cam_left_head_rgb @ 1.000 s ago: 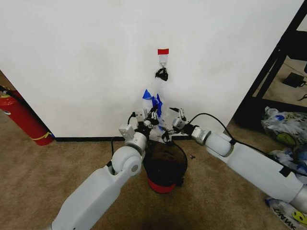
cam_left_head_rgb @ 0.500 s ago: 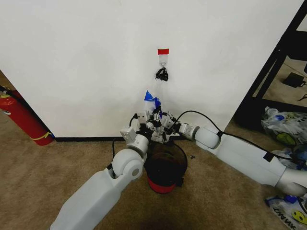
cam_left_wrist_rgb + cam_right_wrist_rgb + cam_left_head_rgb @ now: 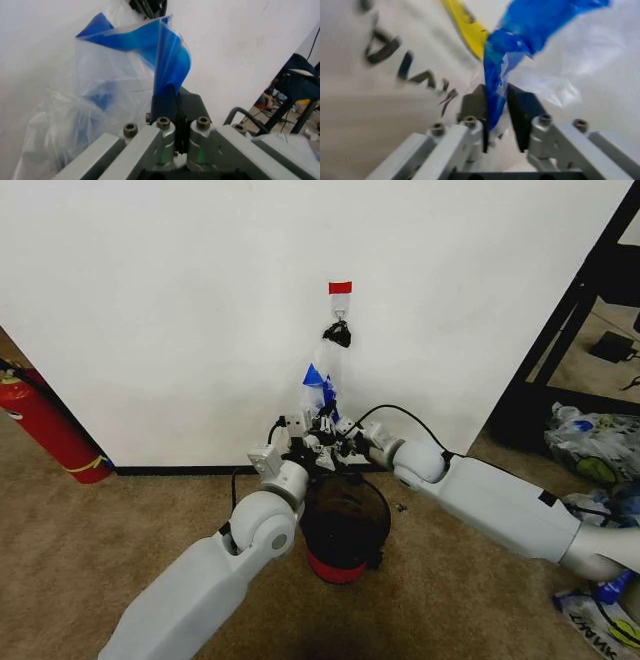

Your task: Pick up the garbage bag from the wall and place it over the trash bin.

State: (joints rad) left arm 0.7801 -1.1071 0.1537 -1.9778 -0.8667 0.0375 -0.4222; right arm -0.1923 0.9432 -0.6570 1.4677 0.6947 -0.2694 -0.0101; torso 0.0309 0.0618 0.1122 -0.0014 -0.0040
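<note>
The garbage bag [image 3: 320, 385] hangs against the wall [image 3: 180, 300] below a red tape strip [image 3: 340, 287] and a small hook [image 3: 340, 310]. It is translucent white with blue handles [image 3: 170, 60]. My left gripper [image 3: 312, 438] is at the bag's lower end, and my left gripper [image 3: 172, 92] is shut on a blue handle. My right gripper [image 3: 346, 434] sits close beside it. In the right wrist view my right gripper [image 3: 496, 107] is closing its fingers on another blue strip [image 3: 520, 33], beside yellow print and black lettering. The trash bin [image 3: 345, 525] stands directly below both grippers.
A red fire extinguisher [image 3: 45, 425] leans at the wall on the left. Heaped smiley bags [image 3: 590, 445] lie on the carpet at the right, next to a black frame [image 3: 575, 310]. A black baseboard [image 3: 180, 470] runs along the wall's foot.
My right arm has swung left, bringing its gripper in against the bag beside the left gripper. The bag's blue handles have bunched and shifted slightly. The left arm has barely moved.
</note>
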